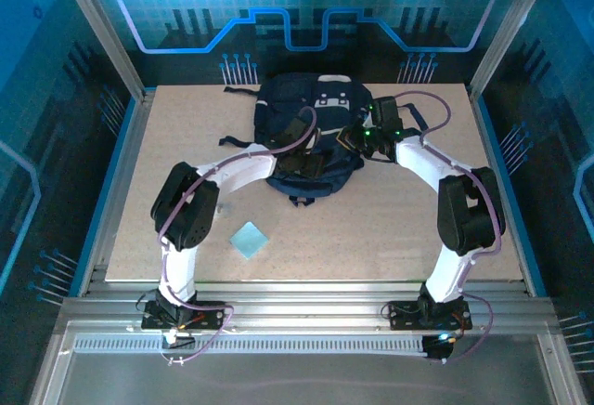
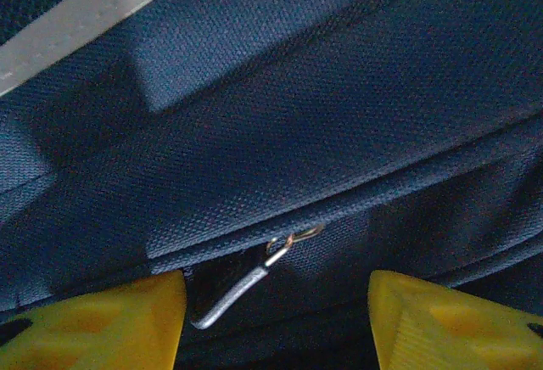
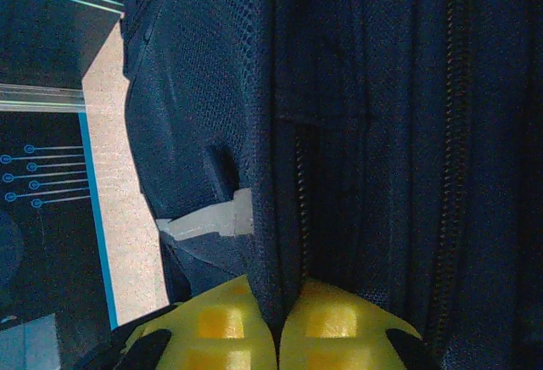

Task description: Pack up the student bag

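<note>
As both arms [image 1: 232,175] [image 1: 432,165] bend over the student bag [image 1: 297,98], right jaws pinch fabric, left jaws spread.

White links, black joint housings on left arm [image 1: 232,175], right arm [image 1: 427,163]. Purplish cables [image 1: 444,106] alongside. Green lights [image 1: 371,132] at right wrist. Yellow fingers [image 2: 102,319] on left gripper [image 2: 276,336], right gripper [image 3: 278,323].

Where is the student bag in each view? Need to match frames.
Top external: student bag at far centre of the table, under both wrists.
Left wrist: its navy fabric close up; zipper pull low centre, between the fingers of the open left gripper.
Right wrist: bag from centre to right edge, a fold pinched in the shut right gripper.
Shared landmark: grey stripe, top external and left wrist.
</note>
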